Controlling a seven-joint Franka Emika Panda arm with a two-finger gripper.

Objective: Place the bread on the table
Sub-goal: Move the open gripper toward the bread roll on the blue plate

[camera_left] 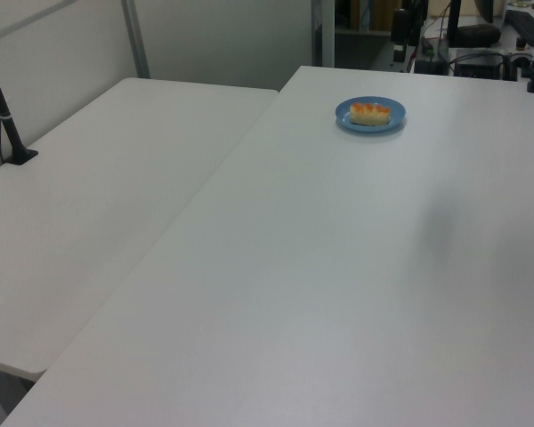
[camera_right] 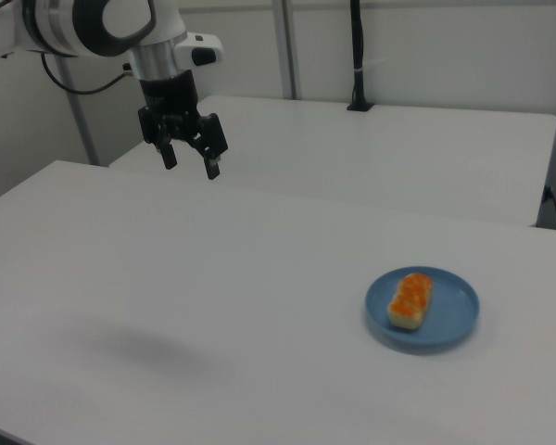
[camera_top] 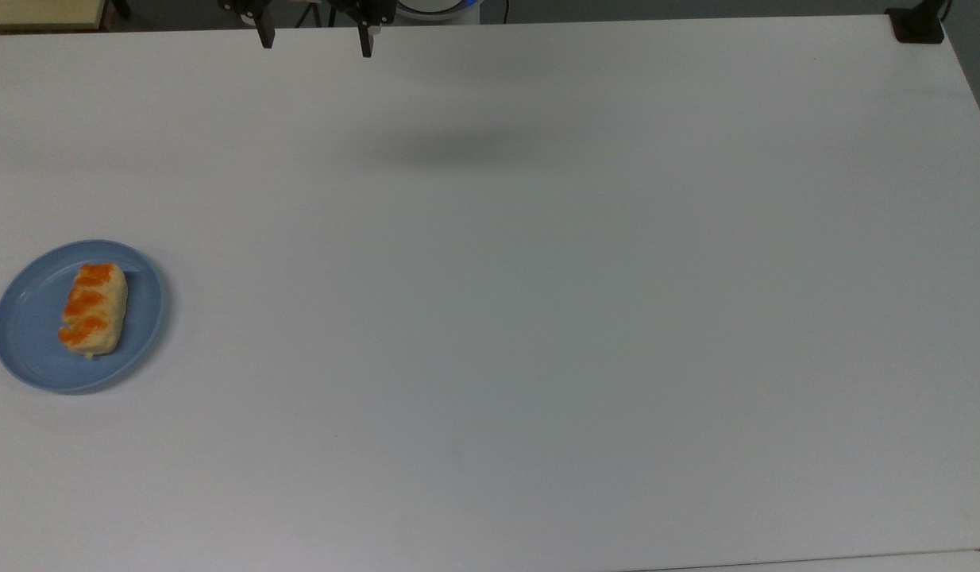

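At the far edge of the top view, my black two-finger gripper (camera_top: 315,41) hangs with its jaws spread wide and nothing between them, casting a soft shadow on the large plain white tabletop (camera_top: 538,318). Well apart from it, near the top view's left edge, the small oblong pale-yellow bun with orange-brown glazed stripes (camera_top: 94,308) lies on the round blue plate (camera_top: 25,334), its long axis running roughly toward and away from me.

Left view: the bun (camera_left: 370,113) sits lengthwise across the plate (camera_left: 345,116), which stands toward the far end of the tabletop (camera_left: 320,285); a second white table (camera_left: 98,205) adjoins on the left view's left.

Right view: my gripper (camera_right: 191,163) hovers high above the tabletop (camera_right: 167,278), fingers parted, while the bun (camera_right: 409,299) rests inside the plate (camera_right: 449,320) at the right view's lower right, not overhanging the rim.

I judge the bun light, soft and easily crushed, its glaze possibly slick. The best hold is across the narrow width at mid-length, low on the pale sides, with gentle closing; the shallow plate may slide if nudged.
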